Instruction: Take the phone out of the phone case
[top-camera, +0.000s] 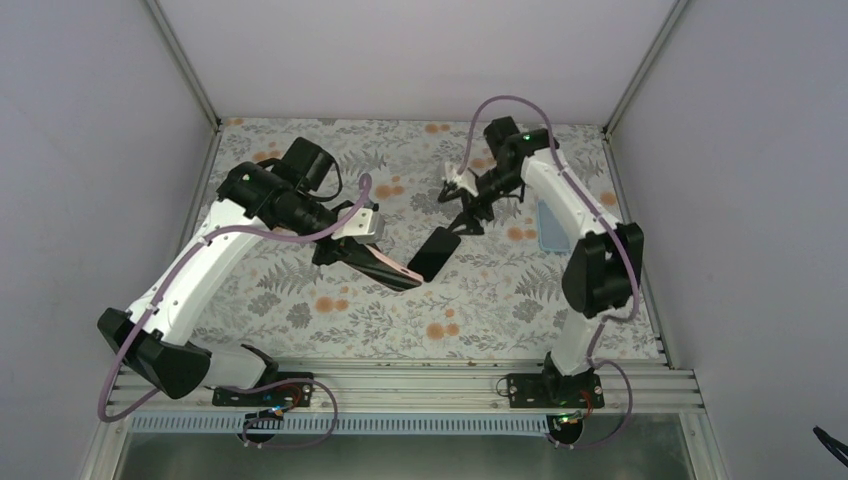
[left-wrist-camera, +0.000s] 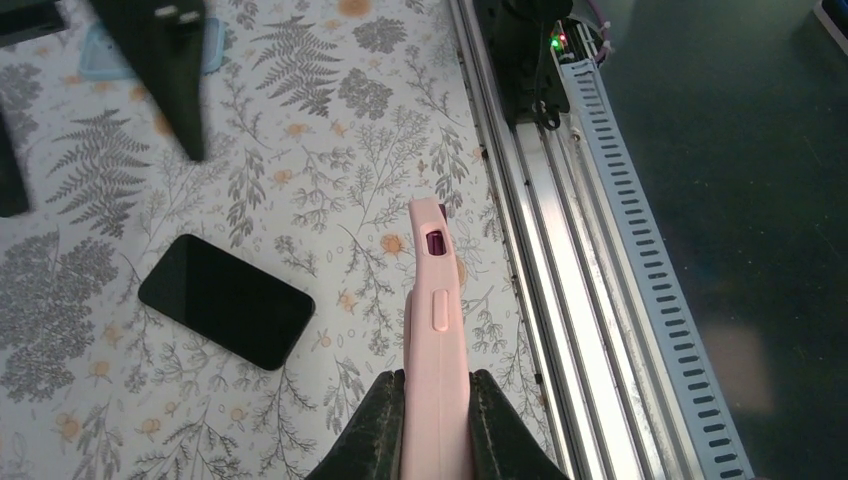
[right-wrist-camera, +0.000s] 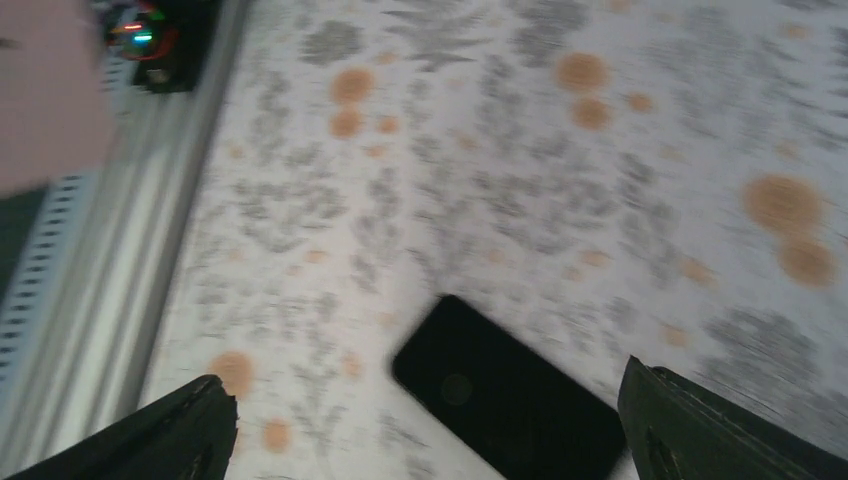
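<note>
The black phone (top-camera: 434, 253) lies flat and bare on the flowered table, screen up, also seen in the left wrist view (left-wrist-camera: 226, 300) and the blurred right wrist view (right-wrist-camera: 510, 395). The pink phone case (top-camera: 385, 268) is held edge-on above the table with my left gripper (top-camera: 350, 250) shut on it; its side button and a dark slot show (left-wrist-camera: 437, 320), and its inside is hidden. The case's far end hangs close beside the phone's near-left corner. My right gripper (top-camera: 462, 208) hovers just beyond the phone, open wide (right-wrist-camera: 425, 378), with nothing between its fingers.
A light blue flat object (top-camera: 552, 225) lies on the table by the right arm's forearm. The aluminium rail (top-camera: 400, 385) runs along the near edge, well away from the case. White walls close in the table's left, back and right.
</note>
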